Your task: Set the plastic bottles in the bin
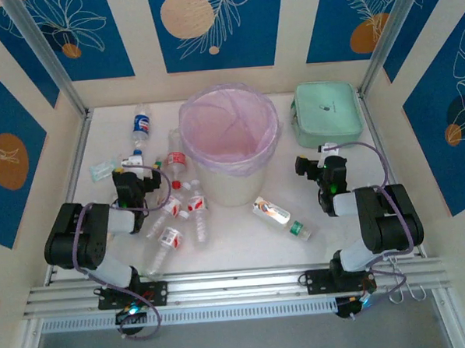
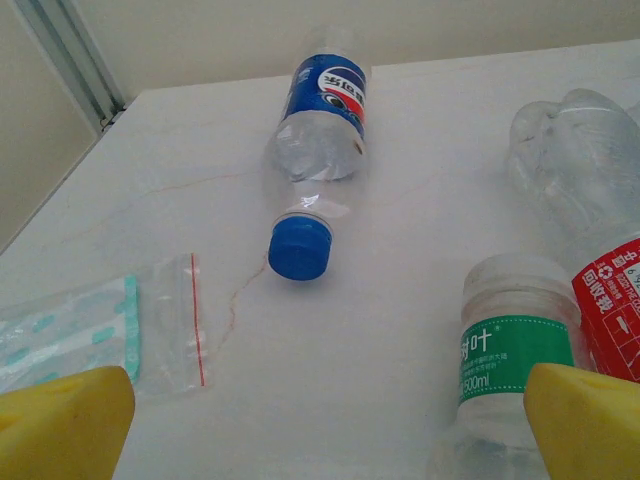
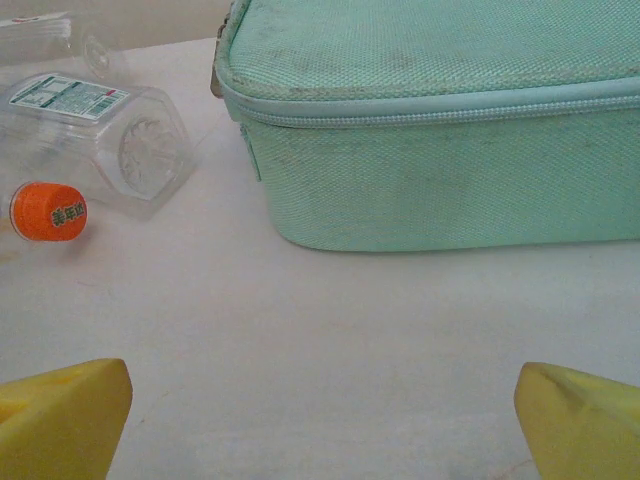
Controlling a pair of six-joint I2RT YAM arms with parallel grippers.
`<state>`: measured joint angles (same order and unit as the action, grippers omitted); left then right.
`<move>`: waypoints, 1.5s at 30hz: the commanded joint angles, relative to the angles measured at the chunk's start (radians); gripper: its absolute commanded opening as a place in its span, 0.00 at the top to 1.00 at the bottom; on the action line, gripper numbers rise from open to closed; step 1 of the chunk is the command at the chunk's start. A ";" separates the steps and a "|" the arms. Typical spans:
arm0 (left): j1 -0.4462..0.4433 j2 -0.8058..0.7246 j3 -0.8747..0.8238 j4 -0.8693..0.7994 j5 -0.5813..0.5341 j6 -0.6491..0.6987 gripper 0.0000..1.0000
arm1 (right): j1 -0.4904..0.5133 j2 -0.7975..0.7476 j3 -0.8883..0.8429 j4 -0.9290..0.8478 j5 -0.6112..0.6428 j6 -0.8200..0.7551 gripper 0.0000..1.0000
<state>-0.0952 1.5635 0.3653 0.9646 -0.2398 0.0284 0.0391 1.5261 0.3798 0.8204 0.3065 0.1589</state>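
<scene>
While both arms sit folded low over their bases, elbows tucked back and forearms reaching forward, each claw hangs close above the counter [image 1: 244, 243]. The left claw [image 1: 130, 182] points toward the far left corner, its yellow fingertips [image 2: 65, 420] spread wide with nothing between them. The right claw [image 1: 323, 166] faces the mint green case [image 1: 327, 110], and its jaws likewise gape, empty.

The bin [image 1: 229, 191] stands at the middle of the far half, its pink-lilac liner folded over the rim. The plastic bottles [image 1: 175, 220] lie scattered on the counter outside the bin, most of them in a cluster just left of it and near the left claw. A blue-label bottle [image 2: 320, 110] lies on its side ahead of that claw, its blue cap toward the camera. A green-label bottle [image 2: 510, 370] sits just beside the right-hand fingertip, touching a red-label bottle [image 2: 610, 320]. One green-capped bottle [image 1: 281, 217] lies alone in front of the bin, between the arms. Left of the case, the right wrist view catches a clear bottle [image 3: 100, 130] on its side and an orange cap [image 3: 48, 210].

A pale packet [image 2: 70, 335] and a small zip bag [image 2: 180, 325] lie flat at the left. The counter is white with faint veins, walled by cream panels with blue leaf-patterned insets and framed with aluminium rails [image 1: 238, 287].
</scene>
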 commanded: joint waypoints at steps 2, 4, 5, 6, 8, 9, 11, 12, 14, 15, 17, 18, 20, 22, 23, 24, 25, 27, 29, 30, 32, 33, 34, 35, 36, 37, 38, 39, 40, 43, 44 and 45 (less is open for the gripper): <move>-0.008 0.005 -0.008 0.020 0.007 0.000 0.01 | -0.004 -0.003 0.014 0.031 -0.013 -0.016 0.01; -0.008 0.005 -0.008 0.020 0.007 -0.001 0.01 | -0.005 -0.003 0.014 0.030 -0.013 -0.016 0.01; -0.008 0.005 -0.008 0.019 0.007 0.000 0.01 | -0.004 -0.003 0.014 0.031 -0.012 -0.016 0.01; -0.008 0.006 -0.008 0.019 0.007 0.000 0.01 | -0.004 -0.003 0.013 0.031 -0.012 -0.016 0.01; -0.008 0.006 -0.006 0.018 0.008 -0.001 0.01 | -0.004 -0.003 0.014 0.031 -0.012 -0.016 0.01; -0.008 0.005 -0.006 0.017 0.008 -0.001 0.00 | -0.004 -0.003 0.014 0.031 -0.013 -0.016 0.01; -0.008 0.006 -0.006 0.015 0.008 -0.001 0.01 | -0.005 -0.003 0.014 0.028 -0.012 -0.016 0.01; -0.008 0.006 -0.006 0.016 0.008 -0.001 0.01 | -0.005 -0.003 0.014 0.029 -0.013 -0.015 0.01; -0.008 0.006 -0.005 0.014 0.008 -0.001 0.01 | -0.005 -0.003 0.016 0.025 -0.018 -0.015 0.01; -0.008 0.006 -0.005 0.014 0.008 -0.001 0.01 | -0.009 -0.003 0.018 0.024 -0.027 -0.012 0.01; -0.006 0.005 -0.003 0.011 0.010 -0.002 0.01 | -0.018 -0.005 0.018 0.020 -0.043 -0.009 0.01; -0.006 0.006 -0.003 0.011 0.012 -0.002 0.00 | -0.018 -0.004 0.017 0.020 -0.043 -0.009 0.01; -0.006 0.006 -0.003 0.010 0.011 -0.002 0.00 | -0.018 -0.005 0.018 0.021 -0.044 -0.010 0.01; -0.005 0.006 0.000 0.005 0.016 -0.005 0.01 | -0.018 -0.005 0.018 0.020 -0.044 -0.010 0.01; -0.003 0.004 -0.002 0.006 0.017 -0.005 0.01 | -0.018 -0.006 0.016 0.022 -0.044 -0.011 0.01; -0.003 0.004 -0.003 0.008 0.019 -0.005 0.01 | -0.018 -0.006 0.016 0.023 -0.044 -0.010 0.01; -0.003 0.004 -0.003 0.008 0.019 -0.005 0.01 | -0.018 -0.007 0.016 0.023 -0.043 -0.010 0.01; -0.003 0.004 -0.003 0.008 0.019 -0.005 0.01 | -0.016 -0.006 0.016 0.022 -0.043 -0.010 0.01; -0.003 0.004 -0.003 0.008 0.020 -0.005 0.01 | -0.018 -0.006 0.016 0.022 -0.044 -0.010 0.01; -0.003 0.004 -0.003 0.008 0.019 -0.005 0.01 | -0.018 -0.006 0.016 0.022 -0.045 -0.010 0.01; -0.003 0.004 -0.005 0.010 0.019 -0.005 0.01 | -0.018 -0.007 0.016 0.024 -0.046 -0.010 0.01; -0.003 0.003 -0.006 0.013 0.020 -0.005 0.01 | -0.021 -0.012 0.026 0.008 -0.068 -0.014 0.01; -0.003 -0.006 -0.005 0.011 0.018 0.000 0.01 | -0.025 -0.030 0.043 -0.043 -0.084 -0.016 0.01; -0.003 -0.033 0.001 -0.023 0.022 0.000 0.00 | -0.023 -0.052 0.065 -0.089 -0.076 -0.014 0.01; -0.004 -0.083 0.017 -0.097 0.023 0.002 0.01 | -0.021 -0.098 0.108 -0.215 -0.065 -0.013 0.01; -0.006 -0.138 0.038 -0.179 0.011 0.002 0.01 | -0.023 -0.144 0.158 -0.346 -0.059 -0.011 0.01; -0.006 -0.185 0.058 -0.254 -0.009 -0.006 0.01 | -0.021 -0.177 0.197 -0.456 -0.046 -0.006 0.01; -0.006 -0.255 0.088 -0.360 -0.041 -0.038 0.01 | -0.020 -0.212 0.241 -0.576 -0.034 0.005 0.01; -0.005 -0.313 0.131 -0.499 -0.068 -0.078 0.01 | -0.016 -0.251 0.284 -0.706 -0.030 0.022 0.01; -0.005 -0.419 0.285 -0.879 -0.065 -0.185 0.01 | 0.003 -0.340 0.432 -1.146 -0.032 0.149 0.01; -0.005 -0.428 0.332 -0.980 -0.049 -0.208 0.01 | 0.005 -0.355 0.480 -1.283 -0.055 0.203 0.01; -0.005 -0.430 0.387 -1.081 -0.024 -0.222 0.01 | 0.010 -0.370 0.524 -1.417 -0.102 0.233 0.01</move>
<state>-0.0948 1.1648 0.6418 0.2813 -0.2771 -0.0925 0.0353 1.2030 0.8188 -0.0578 0.2558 0.2558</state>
